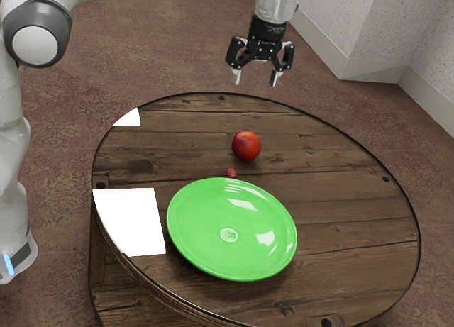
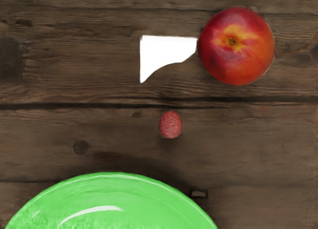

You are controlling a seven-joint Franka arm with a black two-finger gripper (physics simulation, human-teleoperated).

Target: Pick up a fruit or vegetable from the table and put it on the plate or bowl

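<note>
Hanging above the table (image 1: 340, 199), the gripper (image 1: 256, 79) gapes wide, empty; the wrist view resolves the peach (image 2: 236, 45) with its yellow stem dimple.

Green plate (image 1: 213, 220); red-yellow peach (image 2: 236, 46); brown table (image 1: 340, 199).
</note>
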